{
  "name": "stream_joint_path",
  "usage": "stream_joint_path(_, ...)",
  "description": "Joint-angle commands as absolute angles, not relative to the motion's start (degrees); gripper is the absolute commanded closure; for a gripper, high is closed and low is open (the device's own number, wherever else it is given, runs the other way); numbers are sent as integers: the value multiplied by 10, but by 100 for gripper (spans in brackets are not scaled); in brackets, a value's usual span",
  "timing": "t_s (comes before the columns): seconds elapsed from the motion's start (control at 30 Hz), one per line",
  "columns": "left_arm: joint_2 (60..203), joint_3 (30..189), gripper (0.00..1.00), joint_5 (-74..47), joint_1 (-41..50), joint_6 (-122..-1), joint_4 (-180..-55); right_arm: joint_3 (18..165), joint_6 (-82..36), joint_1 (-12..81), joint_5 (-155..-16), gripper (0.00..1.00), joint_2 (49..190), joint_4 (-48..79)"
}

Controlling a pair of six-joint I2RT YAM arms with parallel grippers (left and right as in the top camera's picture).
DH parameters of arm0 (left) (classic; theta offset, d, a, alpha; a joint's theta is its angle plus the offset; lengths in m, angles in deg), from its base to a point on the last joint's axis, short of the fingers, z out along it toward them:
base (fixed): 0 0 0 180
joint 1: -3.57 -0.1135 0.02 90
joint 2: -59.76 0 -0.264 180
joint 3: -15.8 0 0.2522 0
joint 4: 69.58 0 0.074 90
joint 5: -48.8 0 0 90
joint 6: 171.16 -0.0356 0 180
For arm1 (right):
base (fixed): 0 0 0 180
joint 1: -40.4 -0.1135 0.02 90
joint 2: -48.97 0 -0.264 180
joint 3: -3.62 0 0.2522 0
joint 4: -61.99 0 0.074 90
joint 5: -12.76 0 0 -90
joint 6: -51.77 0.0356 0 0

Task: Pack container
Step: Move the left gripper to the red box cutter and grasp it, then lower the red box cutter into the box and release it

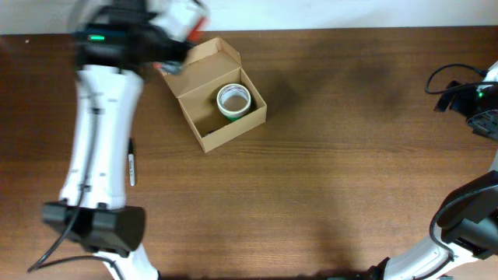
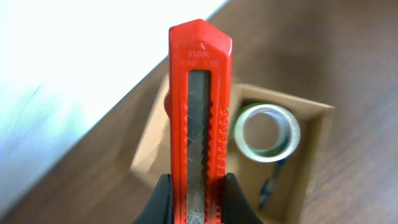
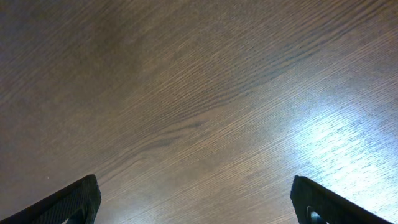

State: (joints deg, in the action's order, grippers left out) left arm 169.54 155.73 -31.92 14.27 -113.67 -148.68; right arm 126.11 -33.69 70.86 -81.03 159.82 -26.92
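Note:
The tan cardboard container [image 1: 234,130] stands open at the back left of the table, its flap lid [image 1: 204,61] folded back. A green-edged tape roll [image 1: 233,101] lies inside it. My left gripper [image 1: 184,35] is above the container's lid side, shut on a red utility knife [image 2: 200,112] that points forward over the container [image 2: 317,143]. In the left wrist view the tape roll [image 2: 267,132] and a small blue object [image 2: 272,180] lie inside. My right gripper [image 3: 199,202] is open and empty over bare table at the far right.
A black pen [image 1: 132,163] lies on the table left of the container, beside my left arm. The white wall edge runs along the back of the table. My right arm [image 1: 478,97] sits at the far right edge.

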Motion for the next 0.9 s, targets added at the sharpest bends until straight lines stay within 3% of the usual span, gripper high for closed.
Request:
stream_joint_path(0.0,1750,1564,98,-412,208,-1205,-1503,1259,-334,712,-811,1,1591,-269)
stream_joint_path(0.33,1892,1564,98,-405,226,-1184,-1595,1259,-334,712,-811,1,1591,-269)
stream_joint_path(0.87,1904,1546,98,-330,230,-1133,-1618,1259,-334,712,-811,0,1591,-269)
